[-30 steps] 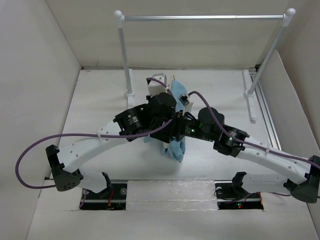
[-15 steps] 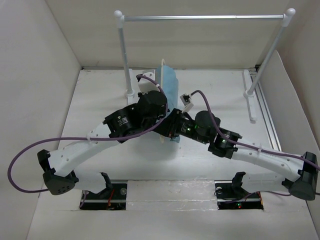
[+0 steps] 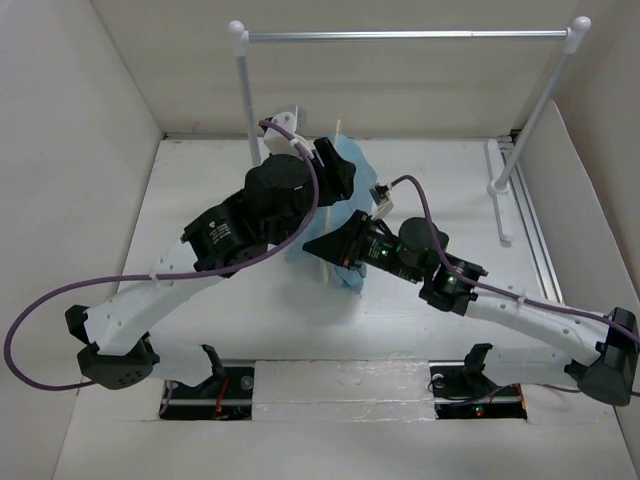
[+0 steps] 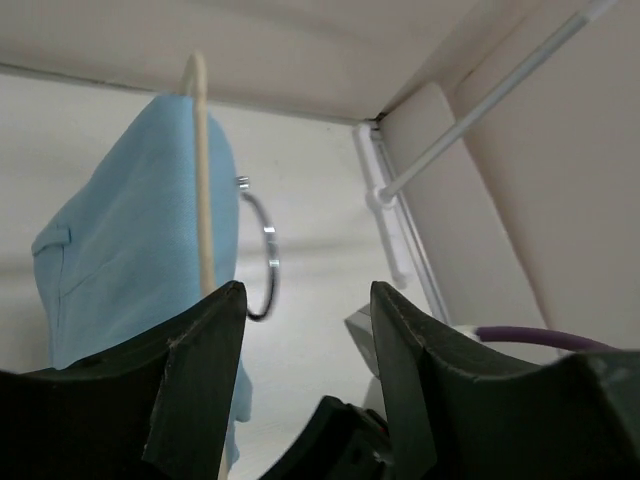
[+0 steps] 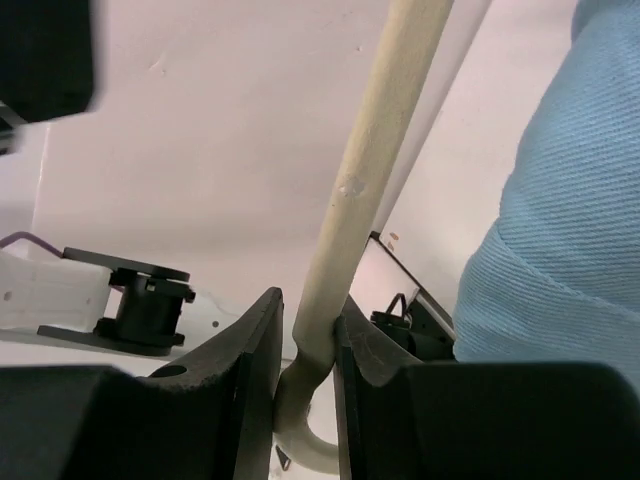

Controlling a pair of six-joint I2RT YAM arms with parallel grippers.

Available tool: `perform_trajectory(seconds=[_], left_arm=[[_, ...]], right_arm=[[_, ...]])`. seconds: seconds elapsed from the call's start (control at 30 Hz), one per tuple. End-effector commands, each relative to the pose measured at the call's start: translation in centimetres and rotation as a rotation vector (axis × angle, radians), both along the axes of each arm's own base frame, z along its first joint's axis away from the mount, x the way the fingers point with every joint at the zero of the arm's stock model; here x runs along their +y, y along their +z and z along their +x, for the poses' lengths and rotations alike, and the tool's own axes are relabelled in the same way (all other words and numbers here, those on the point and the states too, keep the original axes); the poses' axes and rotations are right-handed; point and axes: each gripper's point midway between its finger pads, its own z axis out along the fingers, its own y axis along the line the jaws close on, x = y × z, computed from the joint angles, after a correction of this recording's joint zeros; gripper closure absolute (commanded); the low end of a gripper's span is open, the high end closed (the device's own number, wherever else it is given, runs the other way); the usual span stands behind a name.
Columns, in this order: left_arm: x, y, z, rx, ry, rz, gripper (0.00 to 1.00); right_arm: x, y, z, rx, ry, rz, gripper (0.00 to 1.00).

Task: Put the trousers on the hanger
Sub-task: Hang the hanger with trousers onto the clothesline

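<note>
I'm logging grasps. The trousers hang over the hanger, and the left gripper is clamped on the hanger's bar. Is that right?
Wrong arm: the right gripper is the one clamped on the bar of the hanger, as the right wrist view shows. The left gripper is open, holding nothing. The trousers do hang over the hanger.

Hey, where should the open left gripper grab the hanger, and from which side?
Likely the bare cream bar of the hanger, jaws across it, approached from the side with the metal ring, since the trousers drape the other. Stay clear of the bend where the right gripper clamps it.
</note>
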Motion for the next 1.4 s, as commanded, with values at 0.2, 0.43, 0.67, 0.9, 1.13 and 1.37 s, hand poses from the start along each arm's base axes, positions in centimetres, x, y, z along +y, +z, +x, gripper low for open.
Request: perform_trajectory(seconds=[0.2,0.43,0.67,0.9,1.13,1.37], left_arm=[[2.4,10.0,-2.3,-0.142,-0.061,-0.165,0.48],[5.3,9.3,-3.1,-0.150,-0.021,-0.158,0.48],[6.3,3.5,-3.7,-0.065,-0.008,-0.088,0.49],[6.7,1.7,-4.3,-0.037,-0.021,-0.090,0.49],[6.3,-2.4,-5.1,0.033,-0.058,-0.054,0.49],[5.7,-5.8,-5.4,0.088,-0.085,-0.016,0.49]], right_arm=[[-5.2,12.8,1.4,-0.295,-0.056,0.257,1.00],[-10.0,16.0,5.1,-0.402,-0.159,0.237,1.00],[-16.0,18.5,10.1,-0.488,-0.302,0.169,1.00],[-20.0,19.3,14.3,-0.497,-0.387,0.157,1.00],[-22.7,19.4,17.3,-0.506,-0.416,0.154,1.00],[-24.6,19.9,18.6,-0.540,-0.408,0.162,1.00]])
